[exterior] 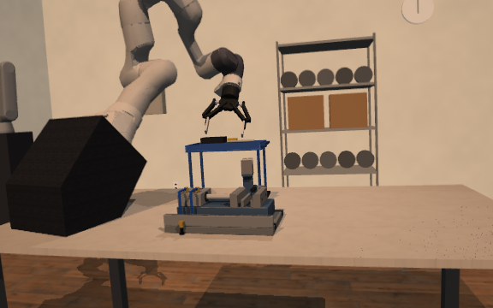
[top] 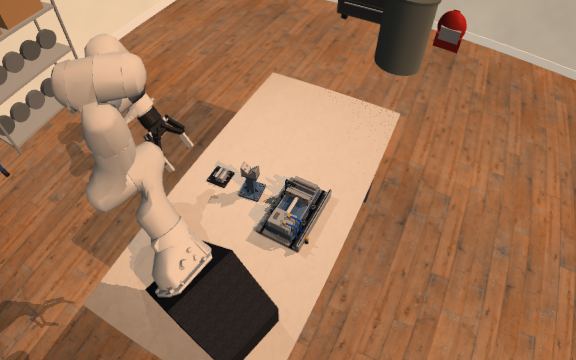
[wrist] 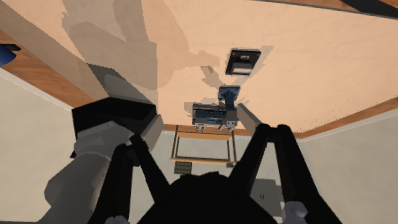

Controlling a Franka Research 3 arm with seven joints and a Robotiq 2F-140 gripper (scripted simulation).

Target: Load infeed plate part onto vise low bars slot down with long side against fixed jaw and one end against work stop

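Note:
The part (top: 223,173) (wrist: 242,70), a small grey block, lies on the black infeed plate (top: 213,181) (wrist: 231,63). Which way its slot faces is too small to tell. My gripper (top: 180,154) (exterior: 224,133) (wrist: 199,115) is open and empty, high up and off the table's side nearest the infeed plate. The V-block (top: 250,171) (exterior: 247,166) stands empty on its post between the plate and the vise (top: 272,234) (exterior: 229,221) (wrist: 207,116). The fixed jaw (exterior: 259,197) and the rod-side jaw (exterior: 238,197) stand apart. The work stop is too small to make out.
The air cylinder (top: 281,220) (exterior: 195,197) with blue hoses is at the vise's end nearer the robot's black pedestal (top: 223,300) (exterior: 75,171). The table (top: 313,115) (exterior: 358,222) carries these fixtures. A blue cart (exterior: 227,147) stands behind the table.

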